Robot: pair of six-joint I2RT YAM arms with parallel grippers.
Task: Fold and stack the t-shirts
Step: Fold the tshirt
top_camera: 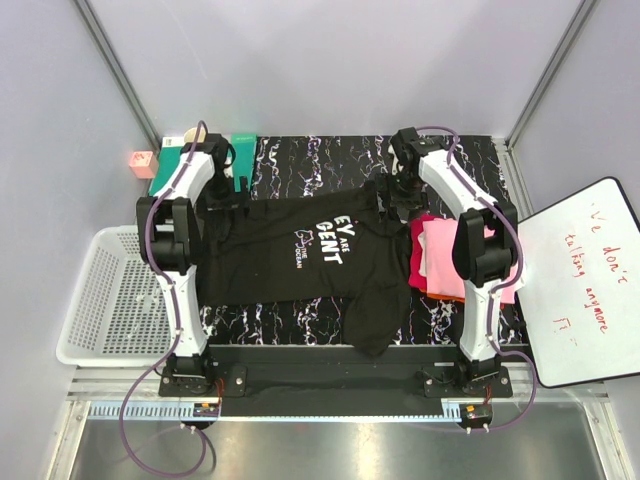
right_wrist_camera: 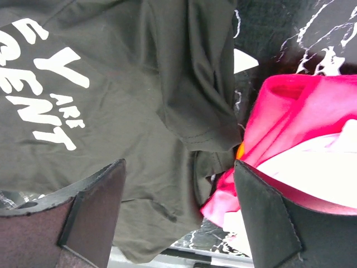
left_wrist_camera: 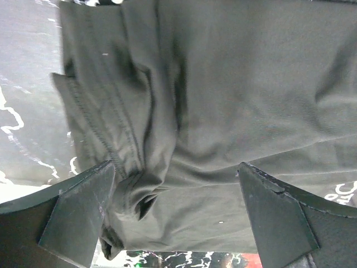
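The black t-shirt (top_camera: 310,255) with white lettering lies spread and rumpled across the marbled table top. A stack of folded pink, red and orange t-shirts (top_camera: 450,258) lies at its right. My left gripper (top_camera: 222,185) is open above the shirt's far left edge; in the left wrist view (left_wrist_camera: 175,184) its jaws stand wide over bunched black cloth (left_wrist_camera: 223,100). My right gripper (top_camera: 400,195) is open over the shirt's far right sleeve; in the right wrist view (right_wrist_camera: 178,192) black cloth (right_wrist_camera: 139,128) and the red shirt (right_wrist_camera: 290,117) lie below it.
A white basket (top_camera: 110,295) stands at the left of the table. A green mat (top_camera: 175,160) and a pink box (top_camera: 142,162) lie at the far left. A whiteboard (top_camera: 585,280) with red writing leans at the right.
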